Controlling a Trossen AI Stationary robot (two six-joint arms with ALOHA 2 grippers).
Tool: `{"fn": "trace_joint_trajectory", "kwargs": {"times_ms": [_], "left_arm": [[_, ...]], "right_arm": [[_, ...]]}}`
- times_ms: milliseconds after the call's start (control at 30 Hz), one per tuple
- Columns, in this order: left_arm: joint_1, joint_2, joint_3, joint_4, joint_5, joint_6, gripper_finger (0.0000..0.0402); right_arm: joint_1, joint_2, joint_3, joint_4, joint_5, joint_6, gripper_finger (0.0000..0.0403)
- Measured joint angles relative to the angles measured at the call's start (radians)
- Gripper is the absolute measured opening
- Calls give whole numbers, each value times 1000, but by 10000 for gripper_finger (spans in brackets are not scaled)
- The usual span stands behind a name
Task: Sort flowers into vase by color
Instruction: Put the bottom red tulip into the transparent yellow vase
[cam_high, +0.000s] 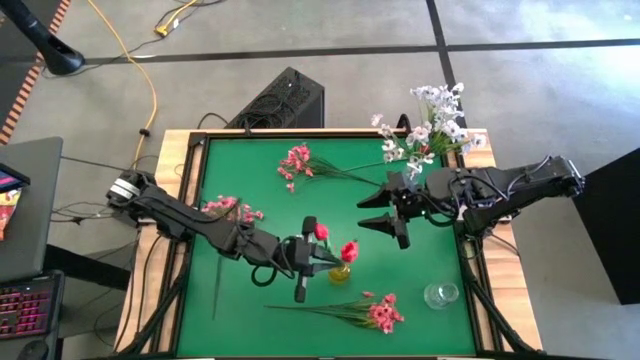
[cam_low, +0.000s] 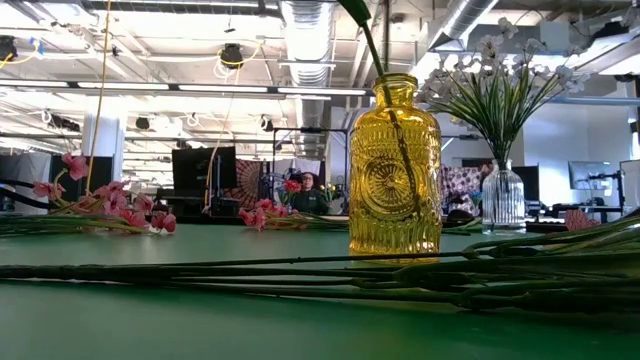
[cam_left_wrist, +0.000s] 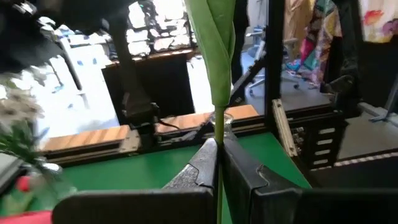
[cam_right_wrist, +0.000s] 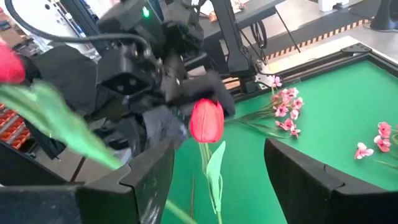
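My left gripper (cam_high: 325, 258) reaches to the table's middle, shut on a green stem (cam_left_wrist: 215, 56) beside the yellow glass vase (cam_high: 340, 272). Two red tulip buds (cam_high: 321, 232) (cam_high: 349, 250) stand above that spot. In the low view one stem runs down into the yellow vase (cam_low: 394, 165). My right gripper (cam_high: 383, 214) hovers open just right of them, facing a red bud (cam_right_wrist: 206, 120). White sprays (cam_high: 435, 125) stand in a clear vase at the far right corner. Pink sprays (cam_high: 297, 165) (cam_high: 232, 208) (cam_high: 380, 312) lie flat on the green mat. My left gripper pinches the green stem (cam_left_wrist: 217, 127) between its two fingers (cam_left_wrist: 202, 165), just below a long leaf. The fingers lie across the stem, which stands upright through the hold. The stem's lower end and its bud lie outside the left wrist view.
An empty clear glass vase (cam_high: 441, 294) stands near the table's near right corner. Long green stems (cam_low: 420, 275) lie across the near part of the mat. A wooden rim (cam_high: 170, 200) frames the table. People and monitors show in the room beyond.
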Motion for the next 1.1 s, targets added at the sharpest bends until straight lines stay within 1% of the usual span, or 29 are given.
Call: {"fn": "trace_joint_trajectory", "kwargs": {"times_ms": [133, 300, 533, 833, 933, 1100], "left_arm": [[9, 8, 0, 14, 13, -12, 0], [13, 8, 0, 16, -18, 32, 0], [17, 8, 0, 0, -31, 37, 0], [22, 8, -6, -68, -31, -32, 0], [26, 19, -6, -74, -20, -44, 0], [49, 30, -7, -100, 46, -66, 0]], "right_arm": [[0, 0, 0, -2, 0, -1, 276], [1, 0, 0, -12, 0, -1, 276], [2, 0, 0, -24, -2, -1, 276], [2, 0, 0, -24, -4, -6, 276], [1, 0, 0, -24, -4, -9, 276], [0, 0, 0, -24, -4, -11, 276]]}}
